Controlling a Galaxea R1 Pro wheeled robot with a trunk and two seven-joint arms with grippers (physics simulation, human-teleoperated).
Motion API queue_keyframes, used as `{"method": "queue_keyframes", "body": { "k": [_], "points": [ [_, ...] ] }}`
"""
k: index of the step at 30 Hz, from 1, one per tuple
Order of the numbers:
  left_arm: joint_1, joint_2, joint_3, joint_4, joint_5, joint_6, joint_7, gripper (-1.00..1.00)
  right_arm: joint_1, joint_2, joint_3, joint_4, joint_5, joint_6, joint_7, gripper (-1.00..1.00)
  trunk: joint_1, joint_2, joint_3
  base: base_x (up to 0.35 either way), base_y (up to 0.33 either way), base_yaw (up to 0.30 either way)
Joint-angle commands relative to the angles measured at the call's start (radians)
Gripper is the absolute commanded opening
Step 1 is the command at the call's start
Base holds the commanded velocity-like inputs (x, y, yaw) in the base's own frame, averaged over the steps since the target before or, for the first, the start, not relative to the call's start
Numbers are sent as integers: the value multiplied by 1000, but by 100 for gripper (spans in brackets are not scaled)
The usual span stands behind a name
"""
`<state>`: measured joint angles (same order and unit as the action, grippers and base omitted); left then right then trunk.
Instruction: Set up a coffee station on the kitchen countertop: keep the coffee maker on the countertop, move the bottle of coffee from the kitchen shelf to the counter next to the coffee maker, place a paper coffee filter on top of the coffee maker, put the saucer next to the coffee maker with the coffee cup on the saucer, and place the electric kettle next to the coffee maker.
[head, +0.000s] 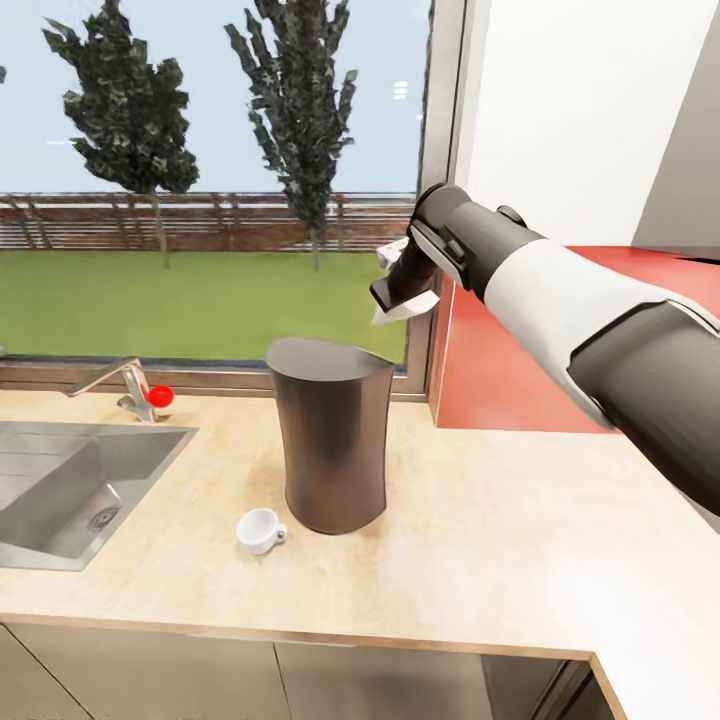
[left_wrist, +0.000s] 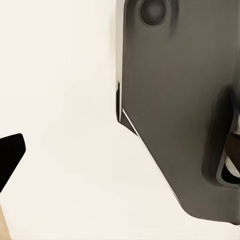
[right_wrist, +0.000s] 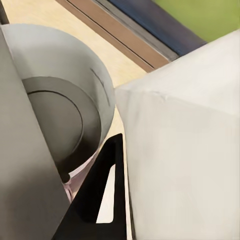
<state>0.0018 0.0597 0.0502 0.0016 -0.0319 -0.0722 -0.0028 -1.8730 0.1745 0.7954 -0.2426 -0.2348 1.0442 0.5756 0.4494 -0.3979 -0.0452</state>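
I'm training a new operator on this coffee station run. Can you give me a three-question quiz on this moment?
1. True or false: the white cup stands on a saucer.
2. What does the right gripper hold?
A. a white paper filter
B. a kettle
C. a bottle
3. Fill in: the gripper with the filter hangs above and to the right of the dark coffee maker, in front of the ____.

Key:
1. False; it sits directly on the countertop, beside the coffee maker.
2. A.
3. Window.
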Motion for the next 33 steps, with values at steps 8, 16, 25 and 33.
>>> {"method": "queue_keyframes", "body": {
  "k": [8, 16, 25, 33],
  "points": [
    [0, 0, 5, 0, -3, -3, 0, 100, 10, 0, 8, 20, -8, 3, -2, -100, 1, -2, -2, 0, 0, 71],
    [0, 0, 5, 1, -3, -3, 0, 100, 16, 0, 8, 22, -8, 3, -2, -100, 1, -2, -2, 0, 0, 211],
    [0, -1, 5, 1, -3, -4, 0, 100, 17, 0, 7, 24, -6, 3, -2, -100, 1, -2, -2, 0, 0, 15],
    [0, 0, 5, 1, -3, -4, 0, 100, 17, 0, 7, 73, -5, 3, -2, -100, 1, -2, -2, 0, 0, 0]
  ]
}}
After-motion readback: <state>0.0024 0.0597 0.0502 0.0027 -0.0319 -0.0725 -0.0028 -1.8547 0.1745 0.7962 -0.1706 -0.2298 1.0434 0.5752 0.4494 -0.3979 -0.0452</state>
